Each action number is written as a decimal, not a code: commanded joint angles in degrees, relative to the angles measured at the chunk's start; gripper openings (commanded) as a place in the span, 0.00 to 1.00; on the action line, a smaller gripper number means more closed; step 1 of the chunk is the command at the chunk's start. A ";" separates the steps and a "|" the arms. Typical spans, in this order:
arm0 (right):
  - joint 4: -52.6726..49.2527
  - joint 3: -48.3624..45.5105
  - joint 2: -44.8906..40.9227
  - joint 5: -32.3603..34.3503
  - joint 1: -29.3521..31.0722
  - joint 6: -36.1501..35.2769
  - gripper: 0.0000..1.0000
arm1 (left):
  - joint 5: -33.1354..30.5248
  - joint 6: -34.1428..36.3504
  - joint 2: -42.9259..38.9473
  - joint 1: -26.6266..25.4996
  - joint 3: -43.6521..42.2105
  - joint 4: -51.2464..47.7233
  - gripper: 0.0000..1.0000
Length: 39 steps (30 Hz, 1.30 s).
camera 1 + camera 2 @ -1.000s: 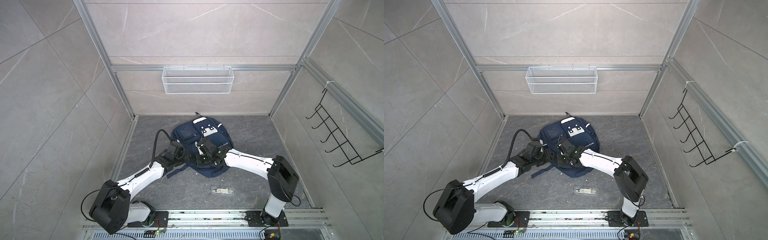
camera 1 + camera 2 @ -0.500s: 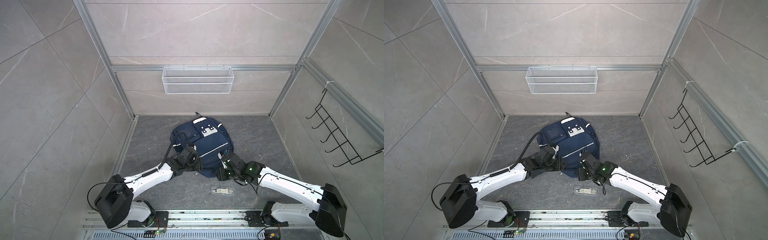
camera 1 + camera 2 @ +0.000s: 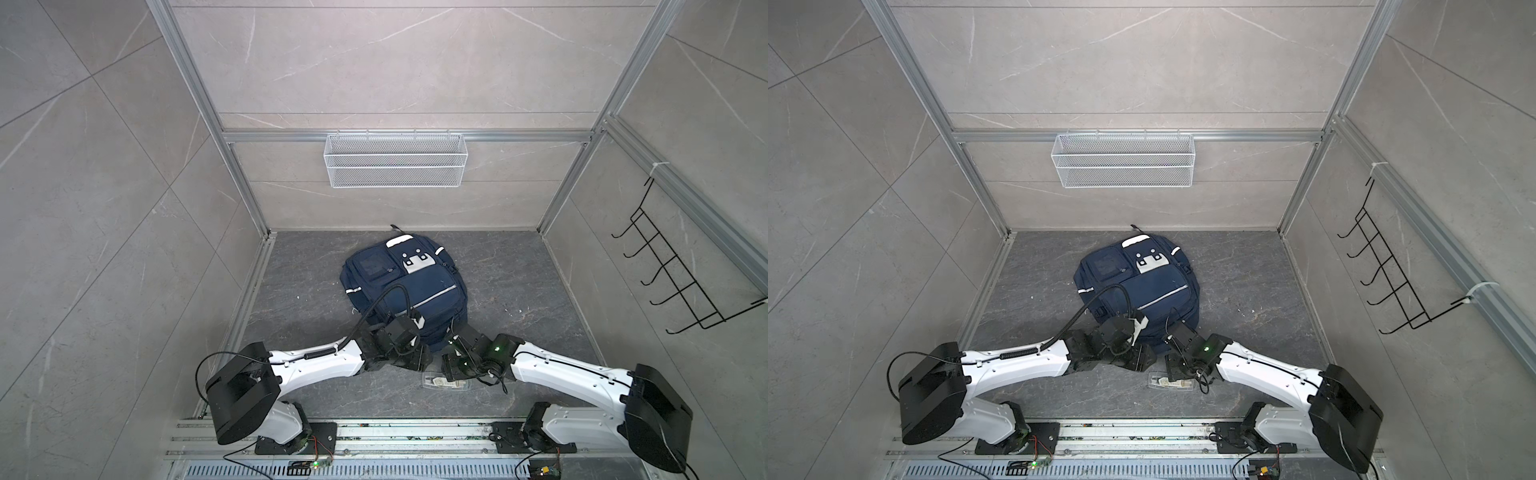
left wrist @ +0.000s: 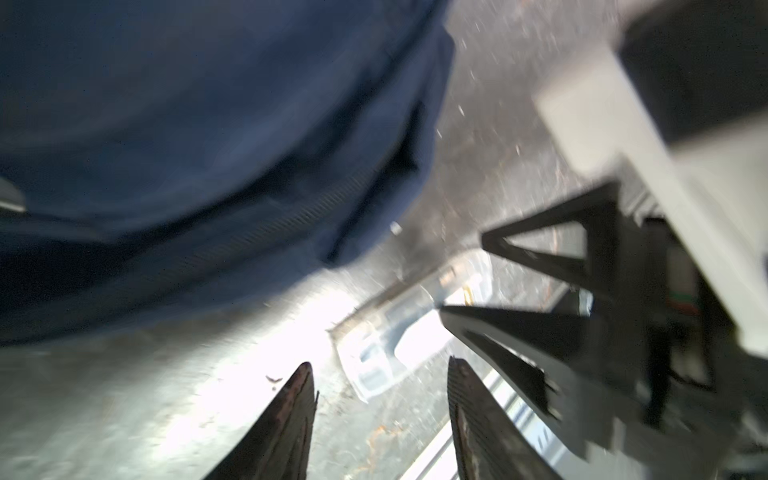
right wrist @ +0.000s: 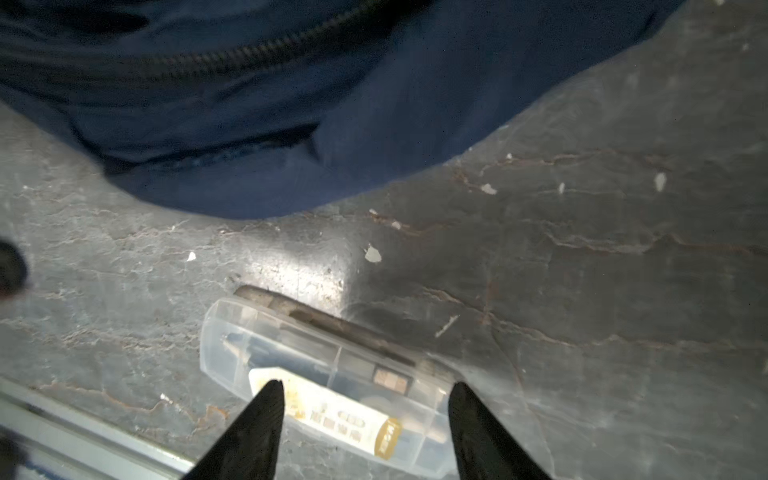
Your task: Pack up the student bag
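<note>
End effectors spread, empty: R end effector (image 5: 365, 383) over clear case (image 5: 316, 357), L end effector (image 4: 380, 361) nr student bag (image 4: 208, 124).

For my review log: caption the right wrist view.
Open right end effector over a clear plastic case on grey floor, beside the navy-blue fabric backpack.

Student bag (image 4: 187, 124) blurred in left wrist view, clear case (image 5: 332, 374) label unreadable
</note>
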 commanded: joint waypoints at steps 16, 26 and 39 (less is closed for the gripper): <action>2.60 -5.18 0.76 -2.19 0.14 3.38 0.66 | 1.84 -6.09 3.16 -10.91 -3.45 6.64 0.54; 1.29 -8.78 -4.63 -4.80 0.60 6.26 0.66 | 0.45 -8.66 5.22 -11.59 -5.06 10.59 0.54; -0.94 -8.90 -7.37 -2.06 3.20 9.63 0.65 | -0.46 -9.81 11.15 -11.54 -2.43 13.71 0.54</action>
